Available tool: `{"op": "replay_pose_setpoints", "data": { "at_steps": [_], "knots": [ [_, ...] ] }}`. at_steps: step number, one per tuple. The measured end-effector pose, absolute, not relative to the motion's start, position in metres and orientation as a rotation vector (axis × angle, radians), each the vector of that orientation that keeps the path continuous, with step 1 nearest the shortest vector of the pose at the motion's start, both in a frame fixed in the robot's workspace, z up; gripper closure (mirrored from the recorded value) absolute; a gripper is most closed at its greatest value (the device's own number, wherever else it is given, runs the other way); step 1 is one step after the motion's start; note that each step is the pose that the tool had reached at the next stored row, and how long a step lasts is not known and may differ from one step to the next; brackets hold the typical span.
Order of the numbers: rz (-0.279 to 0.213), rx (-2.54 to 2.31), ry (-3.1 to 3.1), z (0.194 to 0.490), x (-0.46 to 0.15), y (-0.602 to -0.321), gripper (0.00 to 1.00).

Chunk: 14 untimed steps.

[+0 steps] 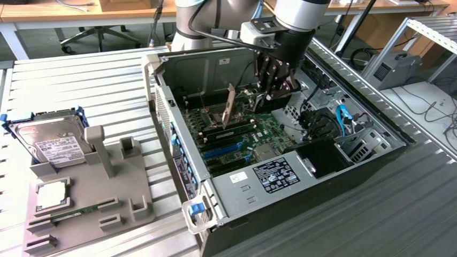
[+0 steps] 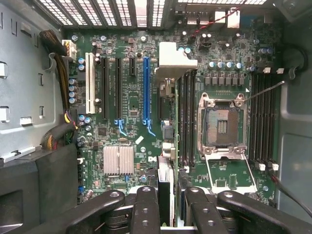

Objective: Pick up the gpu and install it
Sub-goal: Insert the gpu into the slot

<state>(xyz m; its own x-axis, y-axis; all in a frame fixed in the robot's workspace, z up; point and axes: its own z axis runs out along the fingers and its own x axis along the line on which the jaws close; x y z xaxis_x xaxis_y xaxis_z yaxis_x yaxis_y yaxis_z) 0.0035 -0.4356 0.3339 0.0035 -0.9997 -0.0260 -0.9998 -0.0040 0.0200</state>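
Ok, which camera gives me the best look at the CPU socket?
The wrist view: it looks straight down on the CPU socket, open and empty. The exterior view catches that area at a slant, deep in the case beside the arm, with little detail.

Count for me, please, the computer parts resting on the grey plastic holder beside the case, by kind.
Silver hard drive with white label: 1
Square silver processor chip: 1
Small green memory stick: 1
Total: 3
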Motion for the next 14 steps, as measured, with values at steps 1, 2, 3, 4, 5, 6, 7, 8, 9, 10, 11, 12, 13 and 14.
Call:
{"op": "replay_pose_setpoints", "data": {
  "at_steps": [1,2,3,4,5,6,7,8,9,10,11,12,13,14],
  "knots": [
    [0.051,-2.222,2.214,0.3337,0.0034,-0.4358,0.74],
    [0.051,-2.222,2.214,0.3336,0.0034,-0.4359,0.74],
    [0.051,-2.222,2.214,0.3334,0.0034,-0.4361,0.74],
    [0.051,-2.222,2.214,0.3332,0.0033,-0.4363,0.74],
    [0.051,-2.222,2.214,0.3330,0.0033,-0.4364,0.74],
    [0.051,-2.222,2.214,0.3329,0.0033,-0.4365,0.74],
    [0.051,-2.222,2.214,0.3327,0.0033,-0.4366,0.74],
    [0.051,-2.222,2.214,0.3325,0.0032,-0.4368,0.74],
    [0.051,-2.222,2.214,0.3324,0.0032,-0.4369,0.74],
    [0.051,-2.222,2.214,0.3322,0.0032,-0.4371,0.74],
    [0.051,-2.222,2.214,0.3321,0.0031,-0.4372,0.74],
    [0.051,-2.222,2.214,0.3319,0.0031,-0.4373,0.74],
    [0.051,-2.222,2.214,0.3318,0.0030,-0.4375,0.74],
    [0.051,-2.222,2.214,0.3316,0.0030,-0.4376,0.74]
  ]
}}
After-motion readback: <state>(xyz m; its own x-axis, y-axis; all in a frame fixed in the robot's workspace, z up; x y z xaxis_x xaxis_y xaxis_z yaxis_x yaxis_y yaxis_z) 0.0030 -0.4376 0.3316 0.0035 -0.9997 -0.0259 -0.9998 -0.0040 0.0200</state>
